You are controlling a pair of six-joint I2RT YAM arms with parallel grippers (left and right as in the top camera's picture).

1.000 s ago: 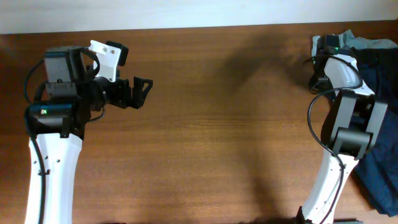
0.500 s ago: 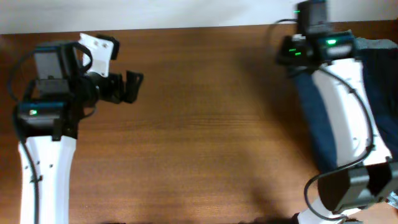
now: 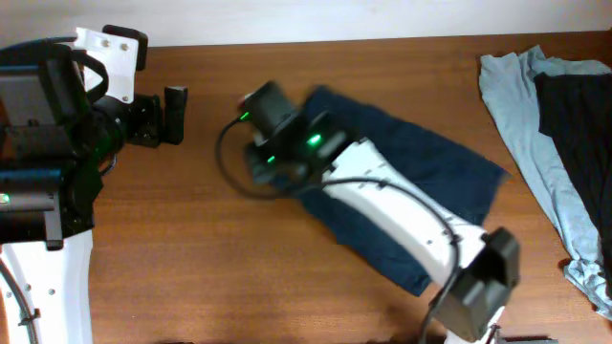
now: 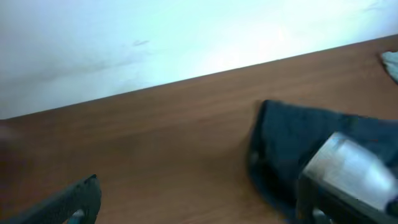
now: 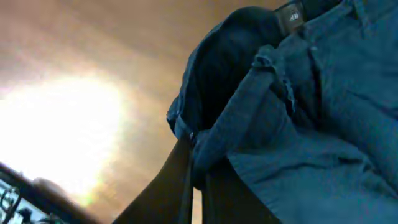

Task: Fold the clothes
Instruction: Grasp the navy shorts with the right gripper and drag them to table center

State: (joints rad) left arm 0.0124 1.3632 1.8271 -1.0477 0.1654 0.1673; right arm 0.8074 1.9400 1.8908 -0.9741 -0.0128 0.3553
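Note:
A dark navy blue garment [image 3: 435, 153] lies spread across the middle of the table. It also shows in the left wrist view [image 4: 280, 140] and, with its seams, in the right wrist view [image 5: 311, 93]. My right gripper [image 3: 271, 162] is at the garment's left end, its fingers [image 5: 199, 177] shut on a bunched edge of the fabric. My left gripper [image 3: 174, 115] is open and empty at the far left, its fingers [image 4: 199, 208] wide apart above bare wood, short of the garment. A pale grey-blue garment [image 3: 507, 96] and a black one [image 3: 574, 124] lie at the right edge.
The brown wooden table [image 3: 191, 248] meets a white wall along its far edge. My right arm [image 3: 402, 215] stretches diagonally over the navy garment from the front right.
My right arm has swung from the right-hand pile to the table's middle, dragging the navy garment out with it. My left arm has shifted slightly left.

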